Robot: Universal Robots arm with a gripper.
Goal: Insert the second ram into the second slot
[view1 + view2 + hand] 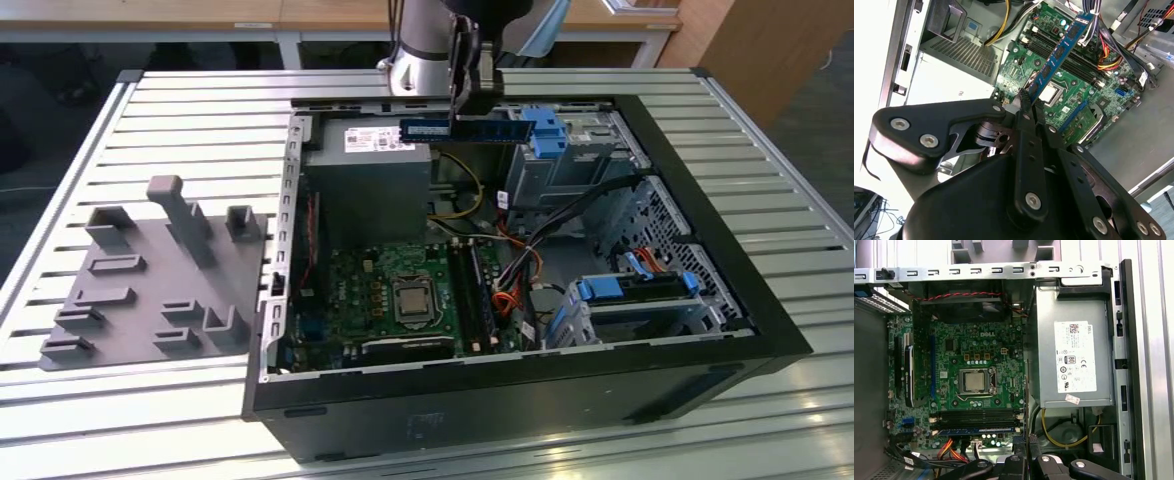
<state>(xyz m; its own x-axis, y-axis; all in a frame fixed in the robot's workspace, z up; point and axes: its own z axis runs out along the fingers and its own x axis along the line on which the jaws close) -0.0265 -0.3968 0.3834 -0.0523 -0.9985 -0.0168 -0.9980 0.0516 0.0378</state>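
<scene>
My gripper (463,110) hangs above the back of the open computer case (694,250), shut on the second ram (461,130). The ram is a thin blue stick held level by its upper edge, well above the board. In the second wrist view the fingers (1025,107) pinch the ram (1059,50), which lies across, above the motherboard (1074,85). The dark memory slots (976,416) lie beside the processor socket (975,382). One of them holds a blue stick (976,430). In the exterior view the slots (475,290) run along the board's right side.
A grey power supply (367,175) fills the case's back left. Blue drive brackets (547,130) and another bracket (634,288) sit on the exterior view's right, with cables (521,270) between them and the board. A grey fixture plate (147,285) lies outside the case.
</scene>
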